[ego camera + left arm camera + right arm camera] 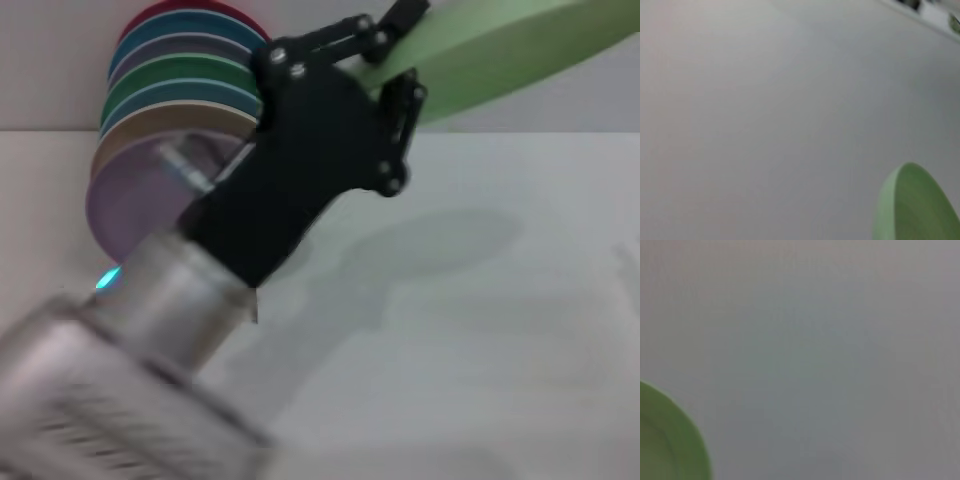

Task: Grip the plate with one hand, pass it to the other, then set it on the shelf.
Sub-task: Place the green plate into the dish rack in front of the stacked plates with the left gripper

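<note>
**Operator:** Where is the plate, and which arm has it?

**Guide:** In the head view you have the plate (pixel 500 50) raised at 1 o'clock, tilted, well above the bench (pixel 480 330). Your left pincer (pixel 395 65) is clamped on its near rim, one finger above and one below. The right pincer is out of the head view; its wrist camera shows only an edge of the plate over bare bench, so you cannot tell its state from here.

**Operator:** Which step is this?

**Guide:** By my judgement, the carry after the hand-over, or the hand-over itself; the pictures do not settle it. The rack of coloured plates (pixel 170 130) stands at 10 o'clock, behind the left arm. The shelf itself is hidden by the arm.

**Operator:** How do I do it well?

**Guide:** Keep the grip firm; a rim-only hold on smooth plastic may slip. Turn the plate upright before you approach the stack, then lower it edge-first into a free slot. Release only once it is seated.

**Operator:** Any labels or writing?

**Guide:** None can be read in any view.
</note>
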